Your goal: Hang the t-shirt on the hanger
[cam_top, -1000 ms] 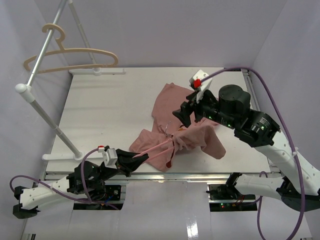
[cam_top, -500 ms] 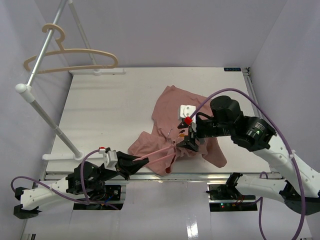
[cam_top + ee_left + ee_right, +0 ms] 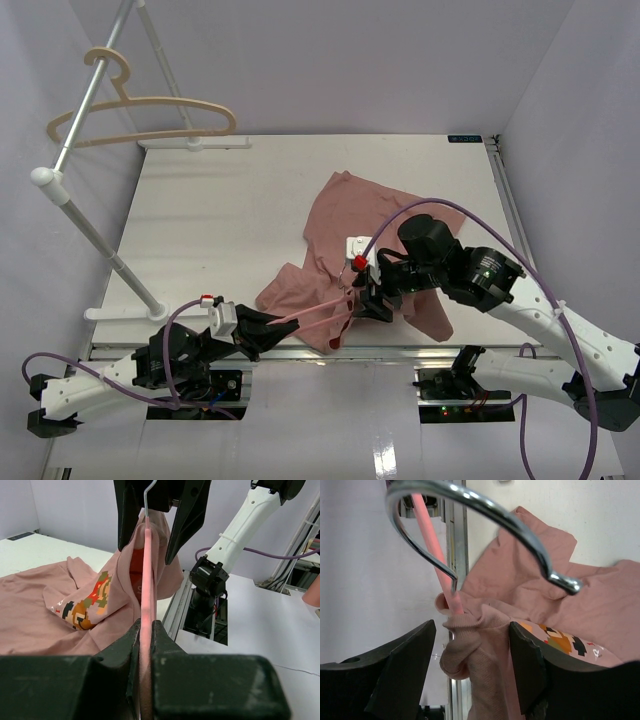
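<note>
The dusty-pink t-shirt lies crumpled on the white table, and its near part hangs over the thin pink hanger. My left gripper is shut on the hanger's bar near the table's front edge. The hanger runs into the shirt's ribbed collar, and its metal hook sticks out above. My right gripper is open, with one finger on each side of the bunched collar, just below the hook. Its fingers also flank the hanger in the left wrist view. A printed graphic shows on the shirt.
A thicker beige hanger hangs on a white rack at the far left. The table's front rail runs just below both grippers. The right arm's purple cable loops over the shirt.
My right gripper has swung down and toward the near edge, from above the shirt's middle to the hanger's hook and collar. The left gripper has barely moved.
</note>
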